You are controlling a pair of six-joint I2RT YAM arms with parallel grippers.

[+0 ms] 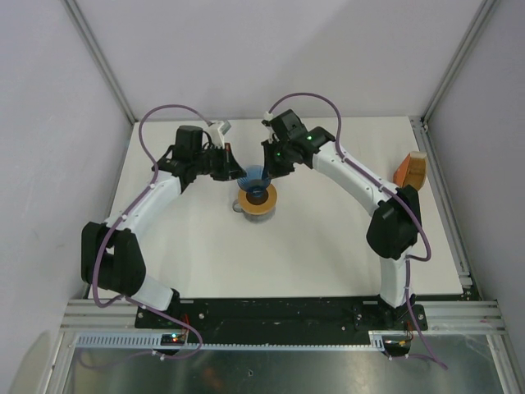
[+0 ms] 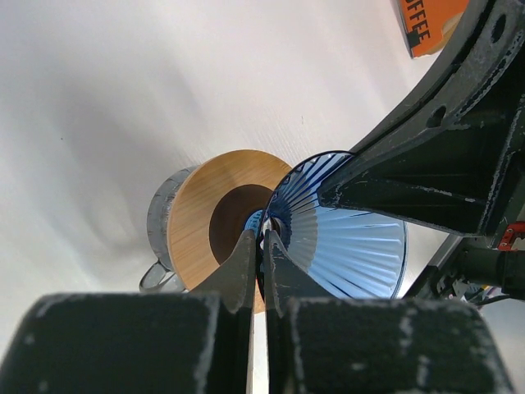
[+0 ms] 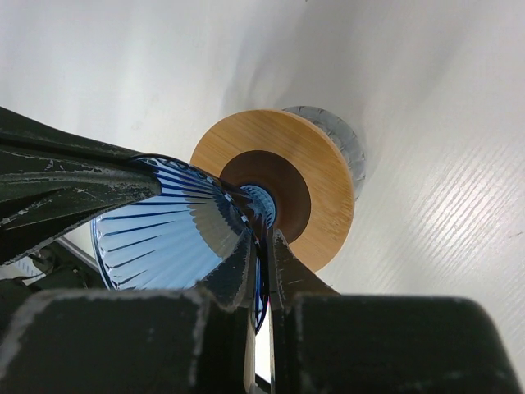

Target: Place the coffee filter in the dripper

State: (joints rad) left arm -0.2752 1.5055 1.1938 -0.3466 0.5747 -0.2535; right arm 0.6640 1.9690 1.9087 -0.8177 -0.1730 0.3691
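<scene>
The dripper (image 1: 254,176), a blue ribbed cone, hangs upright just above the jug, held between both arms. My left gripper (image 1: 235,168) is shut on its thin edge at the wide end; the blue ribs (image 2: 353,246) fan out to the right of my fingers. From the other side my right gripper (image 1: 271,164) is shut on the dripper too, and a strip of blue wall shows between its jaws (image 3: 262,234), with the cone (image 3: 164,238) spreading to the left. The coffee filter is out of view.
A flat amber disc with a dark centre hole (image 1: 259,202) lies on top of a clear glass jug (image 1: 240,205) directly below the dripper. An orange pack with lettering (image 1: 412,171) stands at the table's right edge. Frame posts rise at the back corners.
</scene>
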